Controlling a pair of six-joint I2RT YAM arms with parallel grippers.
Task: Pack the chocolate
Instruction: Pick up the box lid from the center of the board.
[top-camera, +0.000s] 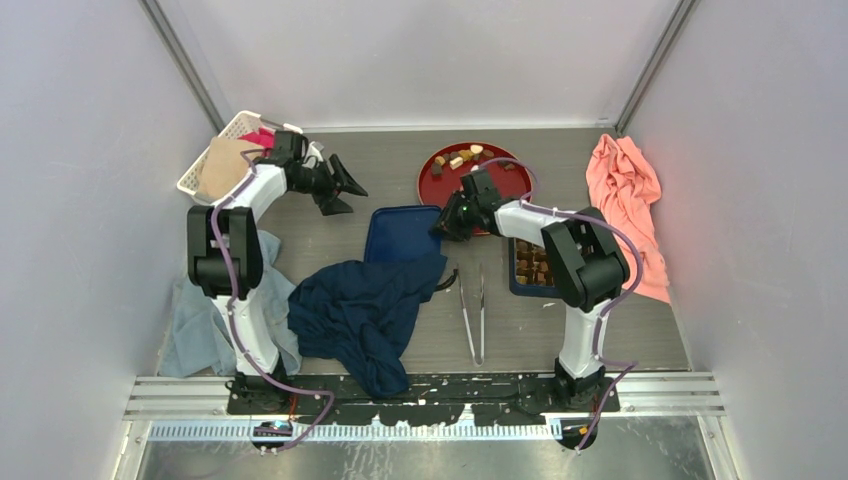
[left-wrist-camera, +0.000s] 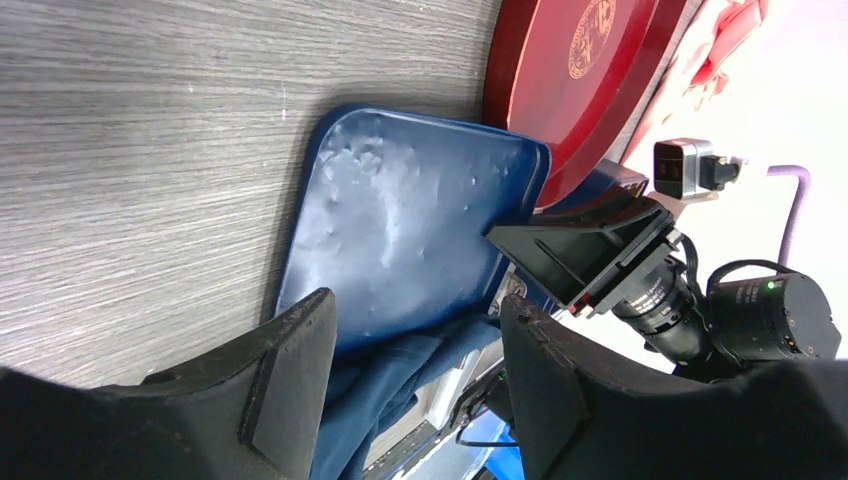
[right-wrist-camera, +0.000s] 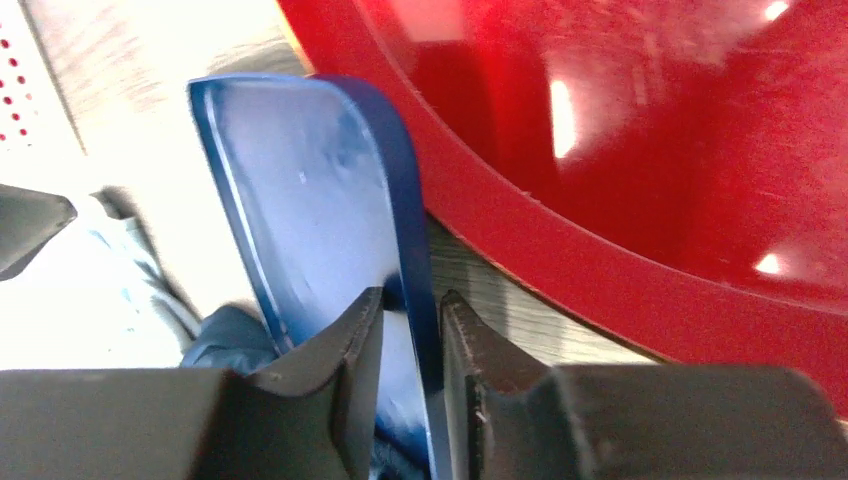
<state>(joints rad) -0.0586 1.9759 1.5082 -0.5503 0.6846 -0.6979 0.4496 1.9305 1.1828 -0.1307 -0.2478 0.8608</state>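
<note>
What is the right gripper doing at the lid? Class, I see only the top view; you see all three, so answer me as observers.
Observer: The right gripper pinches the lid by its rim, one finger on each side.
Operator: Does the lid touch the tray there?
Observer: No. Beside the fingers, a strip of table shows between the lid and the tray.
Operator: Is the left gripper holding anything?
Observer: No. The left gripper is open, with nothing between its fingers.
</note>
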